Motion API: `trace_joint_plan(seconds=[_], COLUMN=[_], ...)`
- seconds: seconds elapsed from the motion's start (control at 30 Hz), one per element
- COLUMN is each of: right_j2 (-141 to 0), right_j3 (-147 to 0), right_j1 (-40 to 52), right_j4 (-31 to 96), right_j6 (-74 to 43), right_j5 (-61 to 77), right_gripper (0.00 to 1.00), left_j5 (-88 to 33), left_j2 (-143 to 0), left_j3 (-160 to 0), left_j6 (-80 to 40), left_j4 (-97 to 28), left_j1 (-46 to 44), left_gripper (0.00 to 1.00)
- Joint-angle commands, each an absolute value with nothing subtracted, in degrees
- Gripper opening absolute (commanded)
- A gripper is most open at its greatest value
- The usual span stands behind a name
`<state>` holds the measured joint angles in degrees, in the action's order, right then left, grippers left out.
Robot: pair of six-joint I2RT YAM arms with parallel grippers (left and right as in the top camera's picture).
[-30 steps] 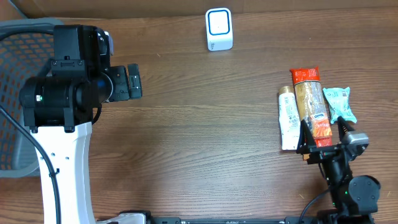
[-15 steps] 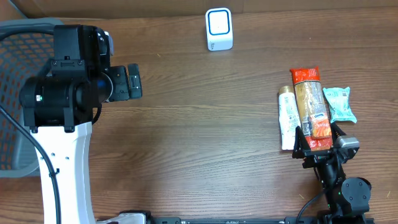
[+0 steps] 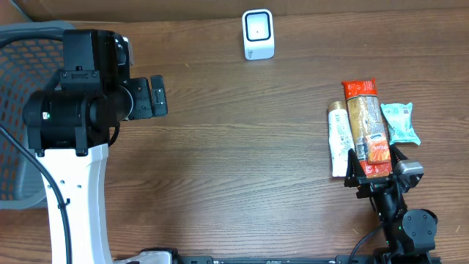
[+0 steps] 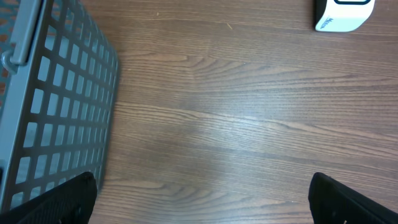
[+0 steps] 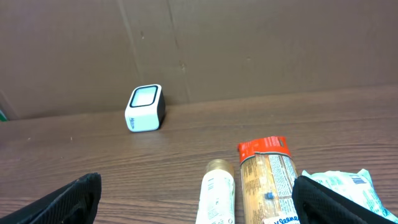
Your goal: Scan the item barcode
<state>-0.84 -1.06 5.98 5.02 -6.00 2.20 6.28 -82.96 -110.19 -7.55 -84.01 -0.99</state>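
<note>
Three items lie side by side at the right of the table: a white bottle with a gold cap (image 3: 338, 139) (image 5: 217, 191), a long pasta packet with an orange end (image 3: 364, 121) (image 5: 267, 171) and a teal packet (image 3: 401, 122) (image 5: 348, 185). The white barcode scanner (image 3: 258, 34) (image 5: 145, 107) (image 4: 344, 12) stands at the far edge. My right gripper (image 3: 375, 167) (image 5: 199, 208) is open, its fingers above the near end of the pasta packet, holding nothing. My left gripper (image 3: 156, 96) (image 4: 202, 205) hangs open over bare wood at the left.
A grey mesh basket (image 3: 18, 110) (image 4: 56, 106) stands at the left edge, beside the left arm's white base. A brown cardboard wall (image 5: 249, 43) runs behind the scanner. Bare wooden tabletop (image 3: 242, 147) lies between the arms.
The right gripper shifted a little to the left and down, then held still. The left arm has not moved.
</note>
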Motion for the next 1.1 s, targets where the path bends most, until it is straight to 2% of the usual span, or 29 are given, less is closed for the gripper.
trace_joint_plan(seconds=[0.0,0.5,0.6,0.7,0.9,0.93,1.07], right_j2=[-0.2,-0.2,-0.2,-0.2,-0.2,-0.2,-0.2], right_j3=[-0.4,-0.4,-0.4,-0.4,-0.4,-0.4,-0.4], right_j1=[5.7,5.7,5.7,5.7,5.7,5.7,5.7], right_j4=[4.6,4.6,4.6,4.6,4.6,4.6,4.6], right_j6=[-6.0,-6.0,-6.0,-6.0,-6.0,-6.0,-6.0], right_j5=[2.5,2.5,2.5,2.5,2.5,2.5,2.5], right_gripper=[1.00,1.00,1.00,1.00,1.00,1.00,1.00], left_j5=[6.5,6.6,7.4,3.8,-10.2,-10.6,-10.6], left_j2=[-83.1,-82.4,-79.3,-72.8,-55.5,-49.1,-35.8], left_j3=[-110.3,-110.2,-108.5,-100.5,-72.6,-62.7,-43.0], left_j6=[-7.7,-7.7,-7.3,-6.3,6.6,7.1,7.4], left_j4=[-83.8,-84.1,-80.4,-70.4,-41.2,-32.4,-16.9], left_j1=[-0.6,-0.6,-0.6,-0.9,-0.8,-0.8,-0.8], left_gripper=[1.00,1.00,1.00,1.00,1.00,1.00,1.00])
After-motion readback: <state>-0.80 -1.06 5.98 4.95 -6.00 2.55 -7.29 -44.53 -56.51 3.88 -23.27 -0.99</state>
